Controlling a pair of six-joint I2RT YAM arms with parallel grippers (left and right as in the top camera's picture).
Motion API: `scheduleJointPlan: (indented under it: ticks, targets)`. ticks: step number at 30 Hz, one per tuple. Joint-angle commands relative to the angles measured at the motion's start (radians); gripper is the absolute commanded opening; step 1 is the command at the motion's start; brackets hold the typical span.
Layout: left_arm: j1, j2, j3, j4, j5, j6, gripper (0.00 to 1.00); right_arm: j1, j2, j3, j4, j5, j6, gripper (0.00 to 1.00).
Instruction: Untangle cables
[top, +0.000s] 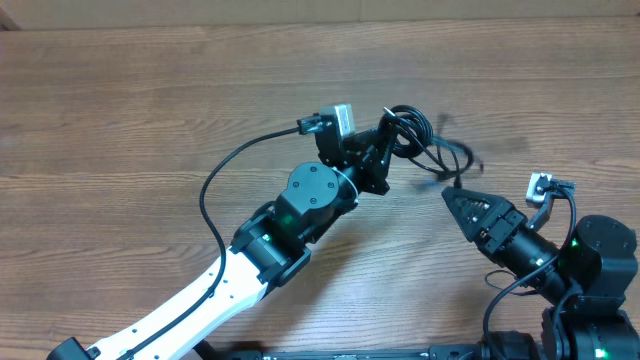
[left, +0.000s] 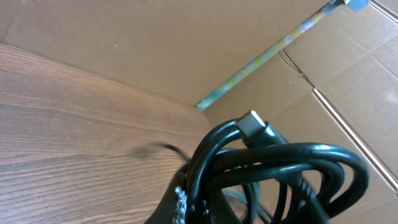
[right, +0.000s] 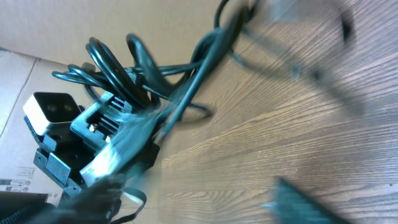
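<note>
Evidently | left jaws clamped tangled thin black cables (left: 298, 151) toward desk's (top: 120, 90) far edge, probably exposing loops | right jaws: state unclear

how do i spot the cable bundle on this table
On the wooden table, follow the white arm to the left gripper near the middle. The cable bundle is the knot of thin black loops at its tip, unlike the single long wire beside the arm.

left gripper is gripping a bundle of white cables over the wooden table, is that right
No: the cables are black, not white, as the left wrist view shows. The left gripper does grip the bundle over the wooden table.
</note>
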Motion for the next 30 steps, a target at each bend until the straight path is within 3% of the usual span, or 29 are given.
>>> scheduleJointPlan:
  ticks: [1,14,23,30]
  targets:
    - [0.011,-0.003,0.022,0.002,-0.023,0.016,0.04,0.005,-0.008,0.021,0.002,0.012,-0.005,0.95]
    - [0.011,-0.003,0.022,-0.005,0.035,0.024,0.04,0.005,-0.008,0.021,0.008,0.011,0.016,0.95]
    - [0.011,-0.003,0.022,-0.011,0.137,0.024,0.04,0.005,-0.008,0.021,0.107,-0.216,-0.410,0.96]
    - [0.009,-0.003,0.022,-0.027,0.267,0.024,0.04,0.005,-0.008,0.021,0.090,-0.220,-0.485,0.83]
